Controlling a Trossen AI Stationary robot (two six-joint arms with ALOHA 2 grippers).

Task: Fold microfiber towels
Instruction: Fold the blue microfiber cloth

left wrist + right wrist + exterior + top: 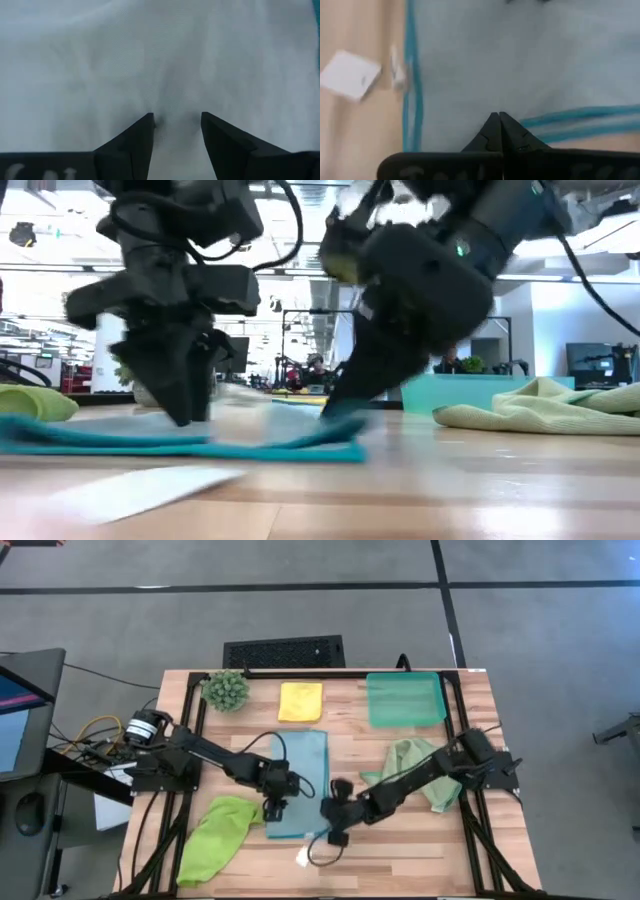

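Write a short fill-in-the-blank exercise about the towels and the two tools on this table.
1. Both tools are at the ____ towel.
2. The left tool has its fingers ____.
3. The right tool has its fingers ____.
4. The yellow towel lies between the plant and the ____.

Missing words: light blue; open; shut; tray

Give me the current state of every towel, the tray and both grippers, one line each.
Light blue microfiber towel: folded into a long strip, flat on the table.
Yellow microfiber towel: folded small square.
Lime green microfiber towel: crumpled, unfolded.
Pale sage green microfiber towel: crumpled, unfolded.
Teal plastic tray: empty.
Left gripper: open, over the blue towel.
Right gripper: shut, at the blue towel's edge.
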